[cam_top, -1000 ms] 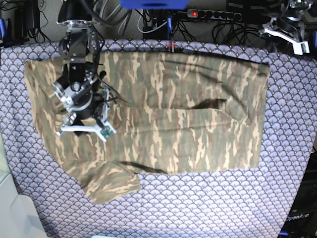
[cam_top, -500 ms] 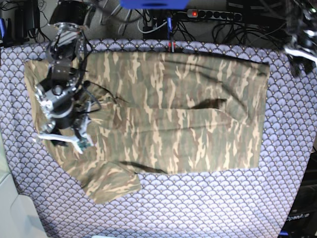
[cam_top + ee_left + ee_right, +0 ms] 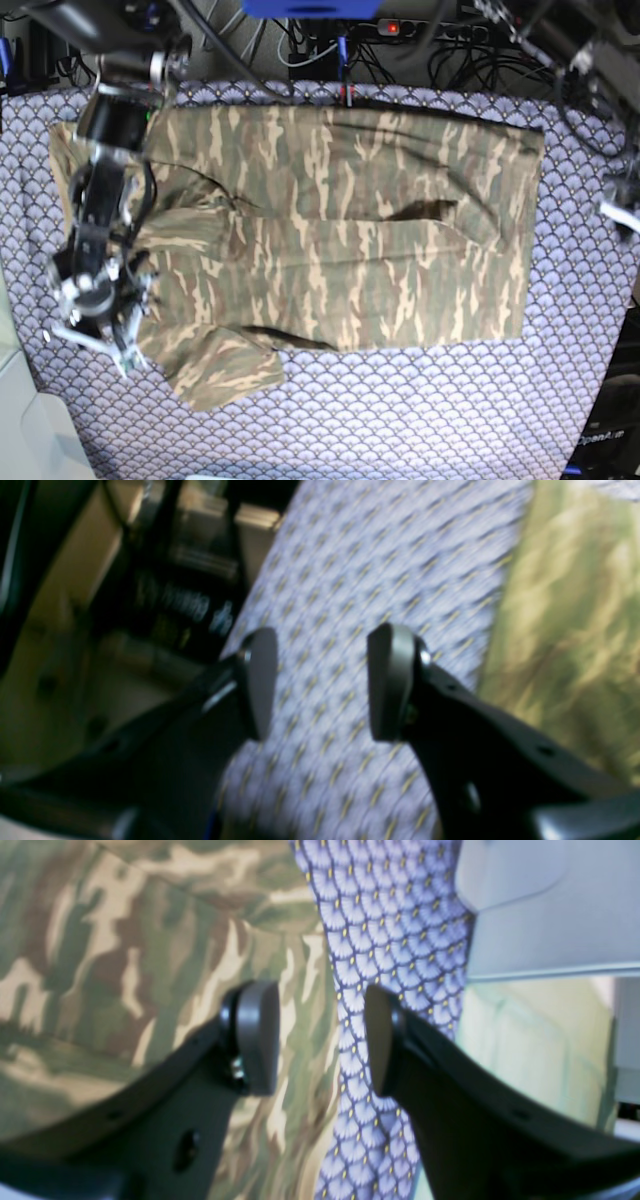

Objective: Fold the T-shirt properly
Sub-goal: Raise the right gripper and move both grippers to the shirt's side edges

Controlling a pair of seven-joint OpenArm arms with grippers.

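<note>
- T-shirt (image 3: 340,230) lies spread flat across the middle of the surface, partly folded: one long layer is turned over the body, its edge running across the shirt's middle.
- One sleeve (image 3: 225,370) sticks out at the near-left corner in the base view, not tucked in. My guess is that's the next thing to fold.
- My right hand (image 3: 320,1040) hovers over the shirt's left edge near that sleeve. Fingers spread, nothing between them.
- Right wrist view: one fingertip (image 3: 257,1035) sits over camo cloth, the other over bare tablecloth (image 3: 380,930), so I straddle the hem. Looks like a line-up to pinch the edge. Can't tell whether I'm touching cloth.
- My left hand (image 3: 320,685) is off the shirt, at the far right edge of the surface. Fingers spread, empty.
- Left wrist view is blurry: only tablecloth between the fingers, shirt edge off to one side. I read it as parked clear so the cloth can move freely.
- Tablecloth covers the whole surface, and the shirt sits fully on it.
- Risk, as I judge it: grabbing tablecloth along with the hem, since both lie flat under my right hand.
</note>
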